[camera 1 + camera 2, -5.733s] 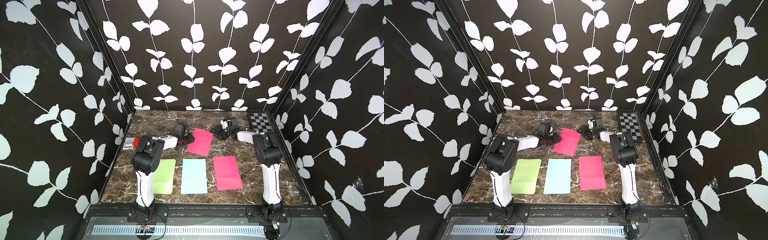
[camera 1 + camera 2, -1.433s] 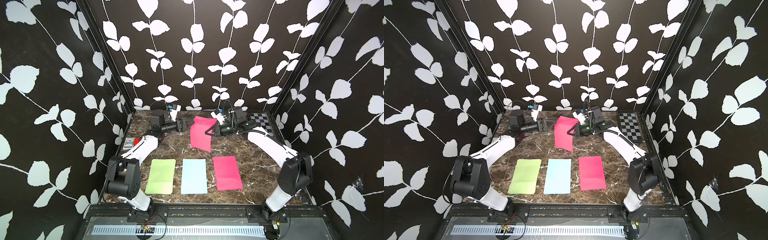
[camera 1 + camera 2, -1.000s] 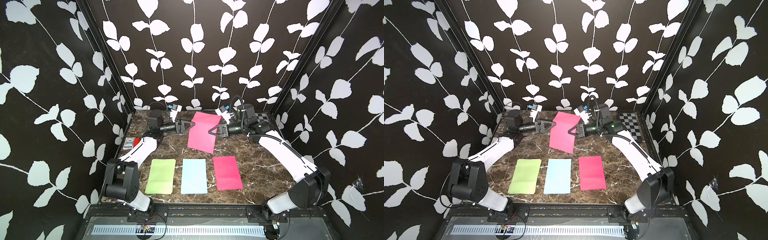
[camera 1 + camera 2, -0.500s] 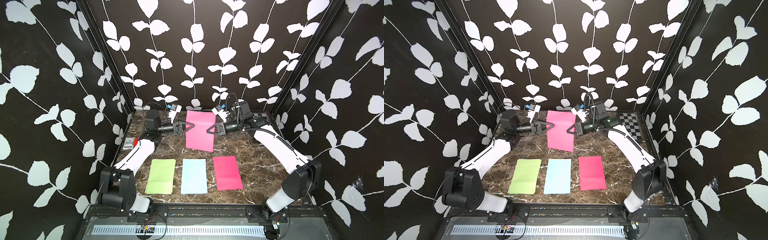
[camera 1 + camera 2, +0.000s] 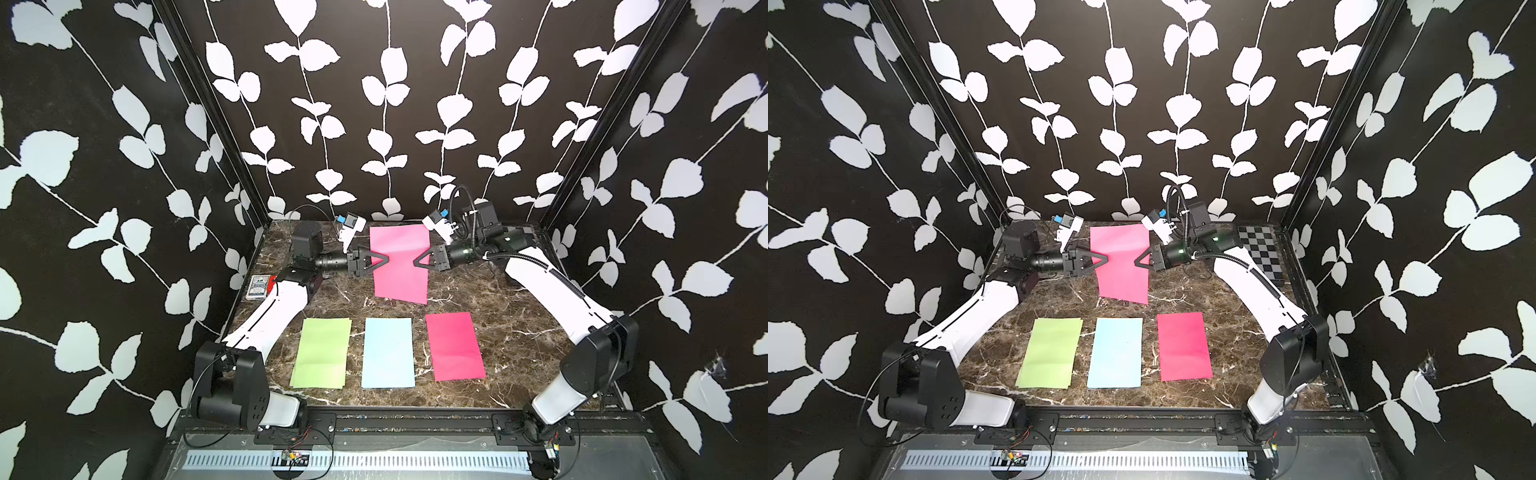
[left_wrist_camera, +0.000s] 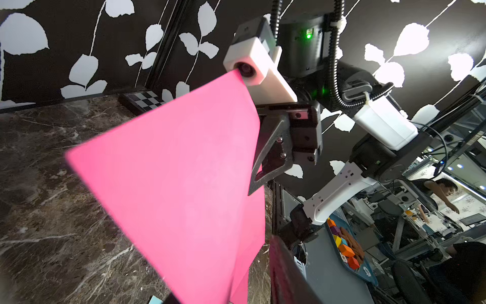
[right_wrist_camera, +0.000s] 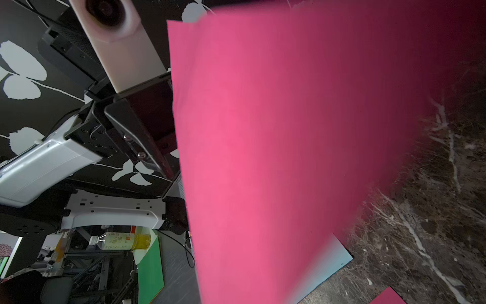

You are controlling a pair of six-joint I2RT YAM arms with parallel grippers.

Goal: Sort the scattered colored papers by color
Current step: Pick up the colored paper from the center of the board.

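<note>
1. Marble counter (image 5: 519, 332), enclosed by black leaf-patterned walls. The front row reads, from the left: green sheet (image 5: 322, 353), blue sheet (image 5: 388, 353), flat pink sheet (image 5: 455, 347), lying side by side and not touching.
2. Card box (image 5: 259, 286): far left edge, well apart from the row.
3. Left gripper (image 5: 385, 259): jaws at the left edge of the raised pink sheet (image 5: 401, 266). Whether they have pinched it cannot be told.
4. Raised pink sheet: rear centre, hanging upright, off the counter.
5. Right gripper (image 5: 416, 262): jaws fully closed on the sheet's right edge.
6. Checkerboard (image 5: 1260, 253): rear right corner.
7. Progress (judged): three colour places are laid out. One sheet remains, and it belongs on the flat pink sheet.
8. Obstructions: none visible on that path.
</note>
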